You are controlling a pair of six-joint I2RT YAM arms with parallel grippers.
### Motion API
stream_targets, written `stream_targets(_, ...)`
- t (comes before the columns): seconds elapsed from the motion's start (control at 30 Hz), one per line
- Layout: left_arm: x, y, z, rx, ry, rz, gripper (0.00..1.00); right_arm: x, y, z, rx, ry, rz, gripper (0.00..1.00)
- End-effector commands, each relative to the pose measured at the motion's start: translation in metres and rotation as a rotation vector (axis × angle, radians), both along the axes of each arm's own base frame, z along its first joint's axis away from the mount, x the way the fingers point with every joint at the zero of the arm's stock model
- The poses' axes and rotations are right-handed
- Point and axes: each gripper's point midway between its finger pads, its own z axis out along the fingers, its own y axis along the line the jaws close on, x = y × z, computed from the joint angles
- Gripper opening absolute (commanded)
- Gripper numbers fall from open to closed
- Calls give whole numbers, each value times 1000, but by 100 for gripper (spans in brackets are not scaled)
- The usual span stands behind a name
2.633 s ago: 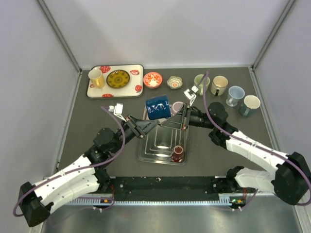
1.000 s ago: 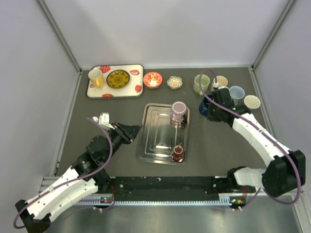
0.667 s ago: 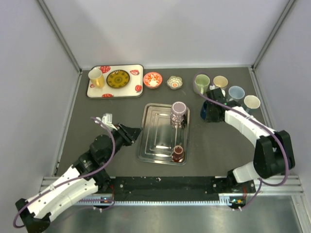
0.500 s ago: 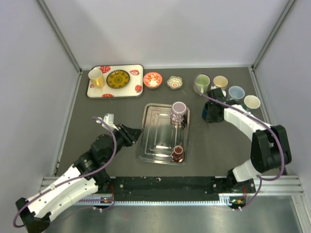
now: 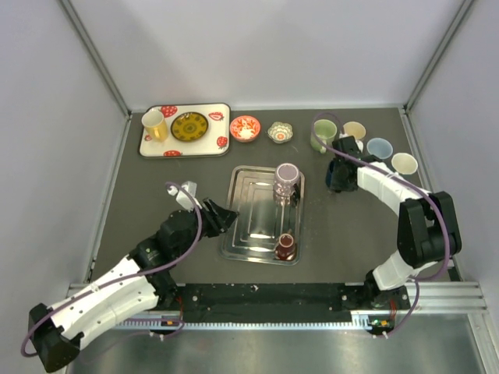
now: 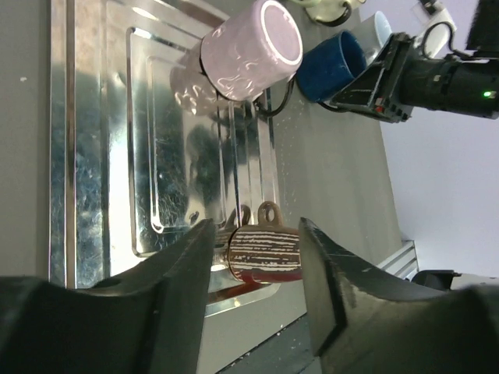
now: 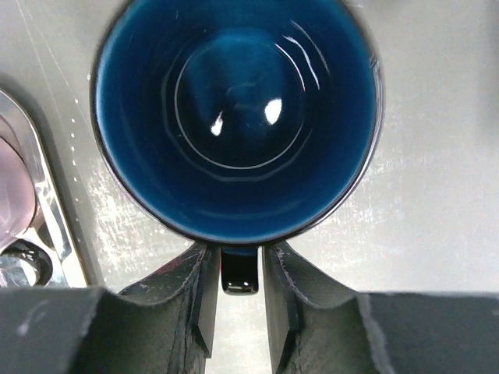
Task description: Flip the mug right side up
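The dark blue mug (image 7: 234,117) stands mouth up on the table, right of the steel tray (image 5: 248,234). It also shows in the left wrist view (image 6: 331,66). My right gripper (image 7: 236,261) is slightly open and opening around the mug's handle from above and covers most of the mug in the top view (image 5: 341,173). My left gripper (image 5: 226,214) is open and empty at the tray's left edge. In the left wrist view (image 6: 253,230) a brown striped mug (image 6: 265,251) shows between its fingers. A pink mug (image 5: 287,181) sits base up on the tray.
Green (image 5: 322,134), cream (image 5: 355,131), light blue (image 5: 379,148) and white (image 5: 404,164) mugs stand just behind and right of the blue mug. Two small bowls (image 5: 245,127) sit at the back. A strawberry tray (image 5: 156,146) holds a yellow mug (image 5: 153,125) and a plate.
My right arm carried the blue mug from above the tray to the right and set it mouth up by the row of mugs. My left arm drew back, then moved towards the tray.
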Motion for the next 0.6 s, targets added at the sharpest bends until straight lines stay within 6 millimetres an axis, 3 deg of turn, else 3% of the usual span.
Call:
stream_targets(0.0,4,-10,6,5,1,-28,59,26,3,38,48,-147,-34,32)
stream_targets(0.17,6,-24,3,56,34,-84,67,15,19,77,131,-226,-8,47)
stream_targets(0.23,7,-31,4,68,47,-108,67,6,28,87,128,-235,34,49)
stream_targets(0.27,6,-35,4,73,50,-135,67,1,35,98,121,-259,88,49)
stream_targets(0.3,6,-38,3,79,57,-145,67,-5,61,104,159,-276,190,49)
stream_targets(0.4,6,-40,3,79,61,-157,67,-21,104,96,119,-248,417,49)
stream_targets(0.57,-2,-35,6,59,58,-162,72,-27,127,75,8,-194,559,53)
